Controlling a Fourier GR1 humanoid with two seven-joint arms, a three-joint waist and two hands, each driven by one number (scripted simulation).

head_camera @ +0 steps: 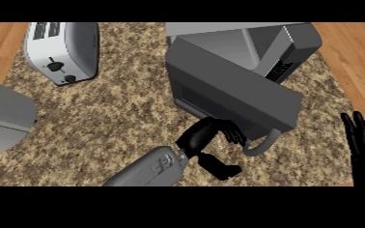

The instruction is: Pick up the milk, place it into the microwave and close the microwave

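Grey door (235, 94) of the microwave (285, 43) is standing partway open. The left hand (203, 135) is pressing outstretched fingers against its lower edge, gripping nothing, probably to swing it closed. The handle (262, 145) is curving just right of the fingers. The milk is showing nowhere; it is probably sitting beyond the hand, hidden behind the door. The right hand (353, 135) is resting open far to the right.

Counter (107, 121): speckled tan-brown stone look, rough grain. Microwave (235, 87): smooth dark grey casing, matt, no gloss. Toaster (64, 48), left of microwave: satin silver metal, black plastic-looking knobs. Wood-grain strip (343, 53) right of microwave, smooth. Left hand (203, 135) just below microwave: matt black.
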